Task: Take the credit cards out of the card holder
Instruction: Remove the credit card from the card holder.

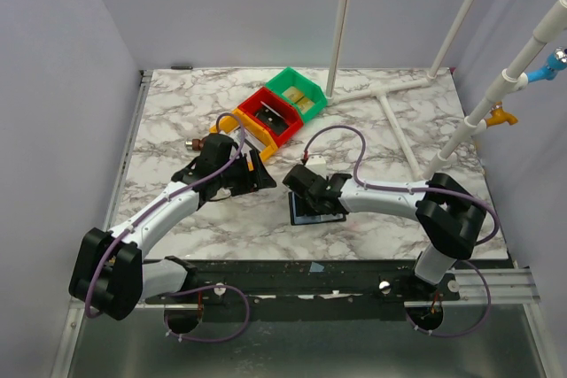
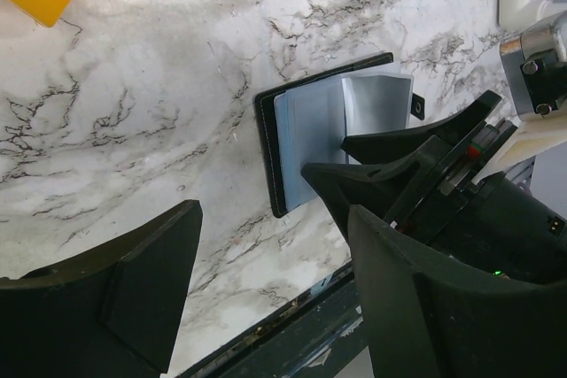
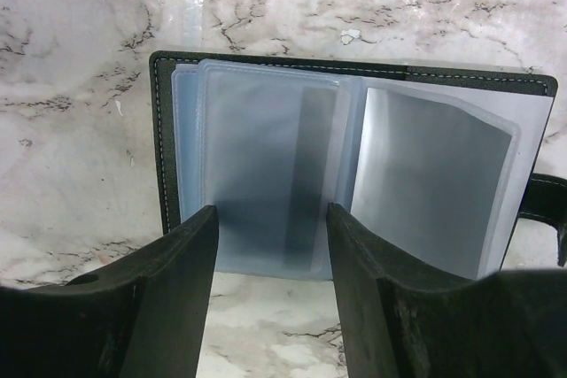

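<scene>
The card holder (image 3: 159, 143) lies open on the marble table, black outside with bluish-grey clear sleeves inside. It also shows in the top view (image 1: 312, 217) and the left wrist view (image 2: 306, 117). The right-hand sleeve (image 3: 434, 174) looks pale whitish, and I cannot tell whether it holds a credit card. No tan-gold card shows in the holder. My right gripper (image 3: 272, 214) is open and empty, its fingertips at the near edge of the left sleeves; it shows in the top view (image 1: 299, 185) as well. My left gripper (image 2: 275, 294) is open and empty, just left of the holder (image 1: 260, 176).
Yellow (image 1: 237, 126), red (image 1: 270, 112) and green (image 1: 297, 90) bins stand in a diagonal row behind the grippers. The green one holds something tan-yellow, the red one something dark. A white pipe frame (image 1: 390, 108) lies at the back right. The table's front edge (image 2: 292, 307) is close.
</scene>
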